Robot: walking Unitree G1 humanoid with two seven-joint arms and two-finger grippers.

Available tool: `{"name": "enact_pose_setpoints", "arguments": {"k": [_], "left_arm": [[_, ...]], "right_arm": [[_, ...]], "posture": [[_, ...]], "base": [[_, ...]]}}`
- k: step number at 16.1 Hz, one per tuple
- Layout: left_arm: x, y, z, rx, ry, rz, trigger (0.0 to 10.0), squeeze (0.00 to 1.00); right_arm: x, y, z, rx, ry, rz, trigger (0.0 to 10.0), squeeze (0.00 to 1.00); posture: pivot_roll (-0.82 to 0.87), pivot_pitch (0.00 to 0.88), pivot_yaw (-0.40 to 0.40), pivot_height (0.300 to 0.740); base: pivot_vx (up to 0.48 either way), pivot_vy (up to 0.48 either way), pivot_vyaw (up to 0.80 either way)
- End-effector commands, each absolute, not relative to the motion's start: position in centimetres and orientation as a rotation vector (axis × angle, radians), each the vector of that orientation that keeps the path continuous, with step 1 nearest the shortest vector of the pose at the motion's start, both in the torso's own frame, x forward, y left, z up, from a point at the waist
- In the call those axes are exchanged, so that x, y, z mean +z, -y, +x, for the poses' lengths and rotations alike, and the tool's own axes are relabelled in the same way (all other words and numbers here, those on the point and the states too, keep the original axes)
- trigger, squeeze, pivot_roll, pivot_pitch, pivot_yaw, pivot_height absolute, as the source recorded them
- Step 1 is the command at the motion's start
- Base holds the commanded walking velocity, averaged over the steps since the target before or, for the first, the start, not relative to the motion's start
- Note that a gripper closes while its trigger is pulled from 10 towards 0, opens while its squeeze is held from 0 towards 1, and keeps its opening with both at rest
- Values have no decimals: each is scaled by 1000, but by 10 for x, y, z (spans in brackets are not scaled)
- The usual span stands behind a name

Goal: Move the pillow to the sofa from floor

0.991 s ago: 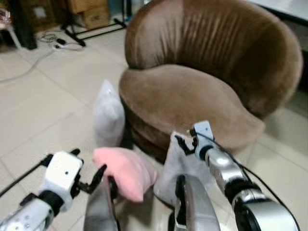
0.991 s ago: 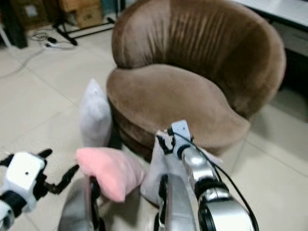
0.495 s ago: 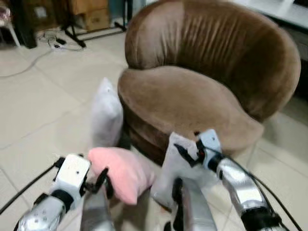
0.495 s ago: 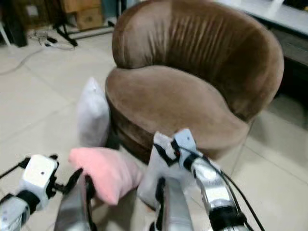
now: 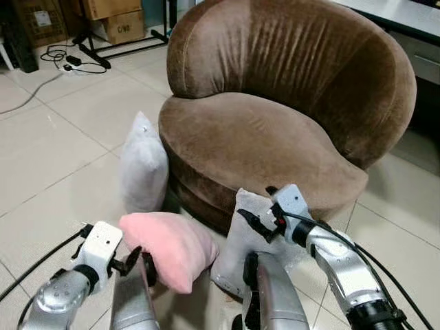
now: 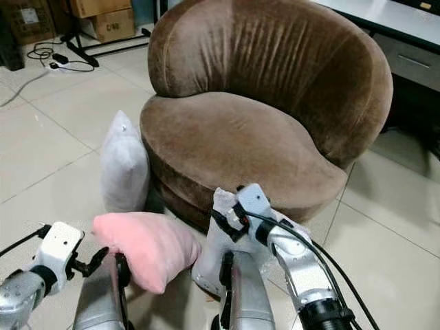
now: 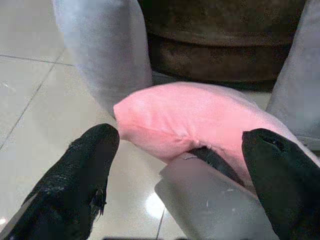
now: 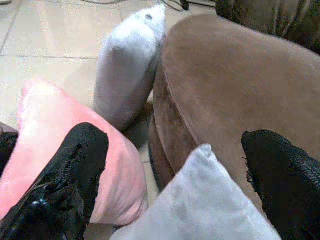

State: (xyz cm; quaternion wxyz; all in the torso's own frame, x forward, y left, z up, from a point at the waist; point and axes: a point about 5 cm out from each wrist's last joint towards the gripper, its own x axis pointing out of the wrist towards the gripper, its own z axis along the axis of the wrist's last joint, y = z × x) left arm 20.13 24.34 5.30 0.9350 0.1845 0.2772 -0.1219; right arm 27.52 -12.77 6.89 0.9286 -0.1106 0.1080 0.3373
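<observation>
Three pillows down on the tiled floor (image 5: 48, 151), all close against the base of the brown armchair (image 5: 275, 130). Nearest, and just ahead of the left gripper (image 5: 137, 263): pink pillow (image 5: 168, 246), plump, matte, with a soft seam ridge along its edge in the left wrist view. Left fingers (image 7: 75, 180) spread wide on either side of that edge, pinching nothing yet. Right gripper (image 6: 225, 223) raised over the top corner of the pale grey pillow (image 5: 249, 237) leaning on the seat front, fingers (image 8: 65, 180) likewise held well apart, the corner between them but not yet pinched.

Likely handling: light, squashy, no stiffness to speak of; bound to sag and fold under a pinch at one point. Cloth probably grippy enough, not slick. Best hold judged to be a bunched corner or a deep bite across the seam, or a squeeze between both grippers. No breakage risk; main worry a shallow pinch slipping off the fabric.

Farther on, a second grey pillow (image 5: 143, 165), upright, pointed at the top, propped against the chair's side. Beyond, the rounded velvety seat, with short nap, a broad cushion and a curved ribbed back. Farthest: cardboard boxes (image 5: 113, 19) and trailing cables (image 5: 62, 58).
</observation>
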Motion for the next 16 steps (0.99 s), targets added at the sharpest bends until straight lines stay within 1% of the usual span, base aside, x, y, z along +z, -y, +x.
{"name": "enact_pose_setpoints", "arguments": {"k": [1, 2, 4, 6, 7, 8, 9, 11, 13, 16], "left_arm": [[44, -249, 204, -248, -596, 355, 10000, 1000], [34, -264, 212, -193, -622, 298, 10000, 1000], [30, -276, 226, -117, -617, 225, 10000, 1000], [30, -272, 234, -139, -596, 235, 10000, 1000], [31, -271, 240, -139, -566, 256, 10000, 886], [33, -272, 247, -126, -519, 284, 10000, 173], [36, -272, 251, -130, -484, 335, 10000, 0], [31, -274, 251, -141, -496, 389, 10000, 0], [27, -280, 249, -128, -516, 458, 10000, 0], [27, -283, 249, -143, -501, 500, 10000, 0]], "right_arm": [[70, 131, 274, 697, -237, -260, 10000, 0], [72, 132, 275, 697, -228, -285, 10000, 0], [79, 133, 273, 685, -203, -286, 10000, 0], [83, 134, 269, 672, -195, -257, 10000, 0], [86, 135, 265, 648, -185, -241, 10000, 0], [88, 137, 262, 615, -181, -220, 10000, 0], [86, 139, 259, 583, -203, -188, 10000, 0], [85, 141, 253, 558, -230, -125, 10000, 0], [85, 143, 248, 553, -244, -129, 10000, 0], [86, 144, 249, 538, -263, -117, 10000, 0]], "posture": [[20, 0, -122, 512], [13, 0, -128, 512], [3, 0, -129, 512], [-5, 0, -129, 512], [-17, 0, -127, 512], [-21, 0, -126, 512], [-25, 0, -128, 512], [-33, 0, -131, 492], [-36, 0, -137, 472], [-34, 0, -139, 442]], "base": [[0, 0, 0], [0, 0, 0], [0, 0, 0], [0, 0, 0], [0, 0, 0], [0, 0, 0], [0, 0, 0], [0, 0, 0], [0, 0, 0], [0, 0, 0]]}}
